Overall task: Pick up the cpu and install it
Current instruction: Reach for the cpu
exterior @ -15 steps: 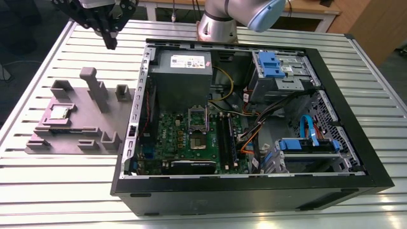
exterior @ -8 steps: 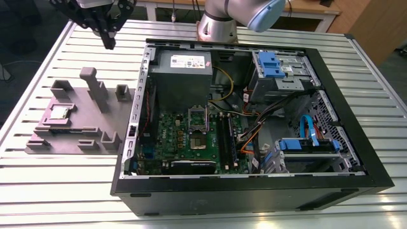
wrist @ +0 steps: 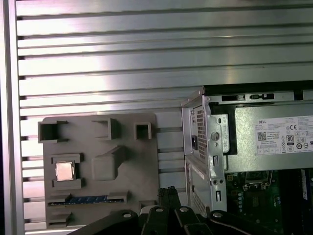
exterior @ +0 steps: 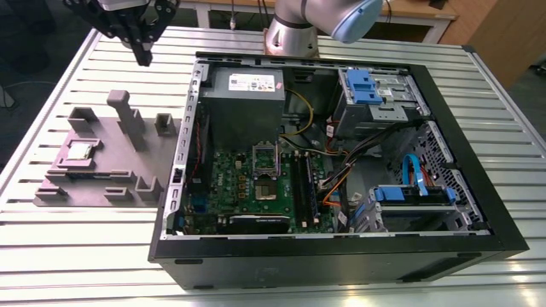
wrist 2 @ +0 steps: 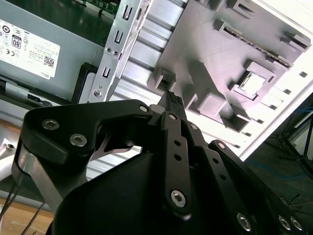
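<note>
The cpu (exterior: 81,151) is a small silver square lying flat in a recess of the grey-mauve tray (exterior: 111,165), at the exterior view's left. Both wrist views show the cpu (wrist: 65,171) (wrist 2: 253,83) in the tray (wrist: 132,171) (wrist 2: 205,54). My gripper (exterior: 143,59) hangs high above the table behind the tray, well away from the cpu. Its black fingers meet at the tip and hold nothing, as the gripper (wrist 2: 172,98) (wrist: 168,191) shows in both wrist views. The metal socket frame (exterior: 265,158) stands on the green motherboard inside the open computer case.
The open black computer case (exterior: 477,192) lies on a slatted aluminium table (exterior: 68,243), with a grey power supply (exterior: 243,96), blue drive brackets (exterior: 369,86) and loose cables inside. Upright blocks (exterior: 128,115) rise from the tray. The arm's base (exterior: 295,32) stands behind the case.
</note>
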### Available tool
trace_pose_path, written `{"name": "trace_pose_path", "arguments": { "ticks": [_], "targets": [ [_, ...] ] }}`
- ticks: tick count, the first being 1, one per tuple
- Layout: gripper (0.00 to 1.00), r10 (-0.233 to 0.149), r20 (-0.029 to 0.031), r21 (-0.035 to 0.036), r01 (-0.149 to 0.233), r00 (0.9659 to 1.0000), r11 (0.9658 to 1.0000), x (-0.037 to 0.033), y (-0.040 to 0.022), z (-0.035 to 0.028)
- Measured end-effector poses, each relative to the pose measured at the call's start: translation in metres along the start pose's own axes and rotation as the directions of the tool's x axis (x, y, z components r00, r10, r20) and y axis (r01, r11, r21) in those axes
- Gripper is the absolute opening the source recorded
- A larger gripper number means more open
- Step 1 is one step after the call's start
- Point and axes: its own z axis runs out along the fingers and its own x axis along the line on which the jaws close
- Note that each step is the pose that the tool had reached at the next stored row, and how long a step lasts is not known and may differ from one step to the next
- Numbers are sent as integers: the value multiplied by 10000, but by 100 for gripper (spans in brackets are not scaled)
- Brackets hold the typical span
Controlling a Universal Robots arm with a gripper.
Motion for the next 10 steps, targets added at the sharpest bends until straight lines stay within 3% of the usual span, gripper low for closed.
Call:
{"name": "trace_pose_path", "arguments": {
  "ticks": [10],
  "targets": [
    [11, 0, -1, 1, 0, 10000, 10000, 44, -3, -1]
  ]
}}
